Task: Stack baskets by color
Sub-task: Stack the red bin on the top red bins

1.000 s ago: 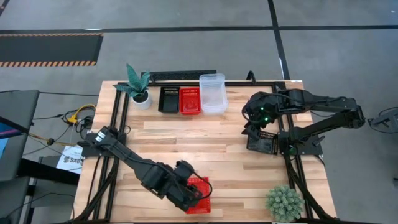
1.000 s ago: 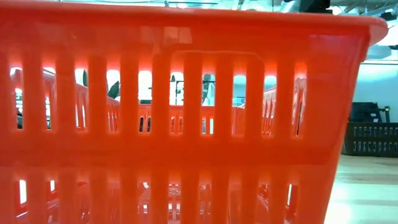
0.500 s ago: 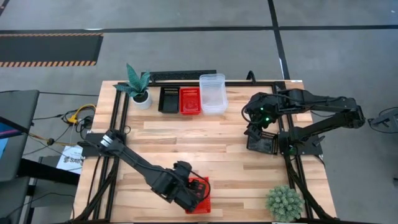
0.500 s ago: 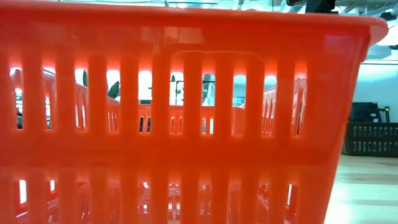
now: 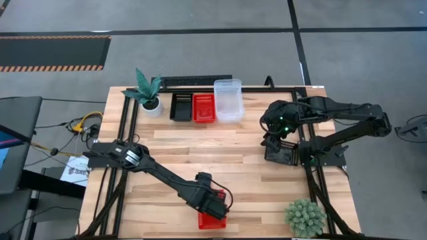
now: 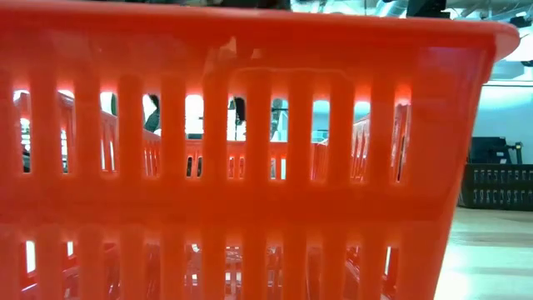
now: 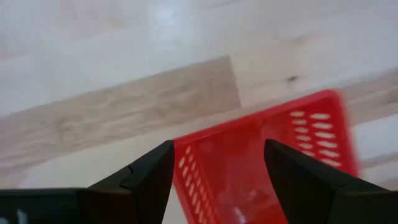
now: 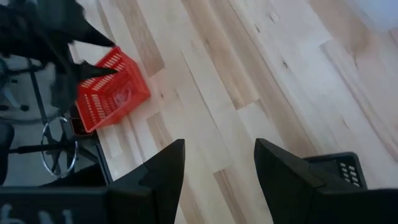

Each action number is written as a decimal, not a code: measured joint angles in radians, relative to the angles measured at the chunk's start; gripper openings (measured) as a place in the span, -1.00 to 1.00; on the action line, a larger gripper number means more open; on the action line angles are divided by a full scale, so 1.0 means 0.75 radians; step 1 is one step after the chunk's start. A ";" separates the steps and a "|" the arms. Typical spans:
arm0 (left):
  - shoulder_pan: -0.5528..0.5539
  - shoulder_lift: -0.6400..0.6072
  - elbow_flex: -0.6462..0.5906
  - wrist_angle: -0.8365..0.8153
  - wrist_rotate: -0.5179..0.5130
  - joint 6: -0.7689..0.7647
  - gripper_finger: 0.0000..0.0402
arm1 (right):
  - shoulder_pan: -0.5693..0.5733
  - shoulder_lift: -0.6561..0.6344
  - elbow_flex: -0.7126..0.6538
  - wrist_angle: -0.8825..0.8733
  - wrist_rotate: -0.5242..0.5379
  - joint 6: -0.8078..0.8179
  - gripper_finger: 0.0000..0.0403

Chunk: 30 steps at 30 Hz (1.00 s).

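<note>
A red basket [image 5: 212, 221] stands on its base at the table's near edge and fills the low view [image 6: 250, 167]. My left gripper [image 5: 215, 207] hangs open over it, pointing down. In the left wrist view one finger [image 7: 149, 180] is outside the basket's side wall [image 7: 186, 171] and the other over its inside. Whether they touch it I cannot tell. My right gripper [image 5: 277, 137] waits open above a black basket [image 5: 280, 153] at the right. A black [image 5: 180, 107], a red [image 5: 203, 108] and a clear basket [image 5: 228, 100] stand in a row at the far edge.
A leafy potted plant [image 5: 148, 93] stands at the far left corner and a round green plant [image 5: 305, 217] at the near right. Bare wood lies across the table's middle [image 5: 213, 147]. Black frame rails run along both sides.
My left gripper has come down onto the red basket, moving a little toward the table's far edge and rolling about its own axis. Its fingers have stayed open. The red basket has kept its place. My right arm has not moved.
</note>
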 joint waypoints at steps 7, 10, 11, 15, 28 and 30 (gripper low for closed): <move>-0.023 0.016 0.000 -0.002 0.118 -0.144 0.17 | 0.000 0.000 0.000 0.023 0.004 -0.042 0.06; -0.068 0.015 0.000 -0.008 0.126 -0.240 0.17 | 0.000 0.000 0.000 0.026 0.004 -0.049 0.06; -0.083 0.014 0.000 0.015 0.137 -0.249 0.16 | 0.000 0.000 0.000 0.026 0.004 -0.050 0.06; -0.129 0.050 0.003 0.062 0.161 -0.268 0.08 | 0.000 0.000 0.000 0.029 0.004 -0.060 0.06; -0.140 0.144 0.001 0.109 0.121 -0.196 -0.84 | -0.001 -0.001 0.000 0.118 0.003 0.055 0.06; -0.126 0.134 0.001 0.085 0.101 -0.157 -0.95 | -0.005 -0.001 0.000 0.125 0.002 0.061 0.06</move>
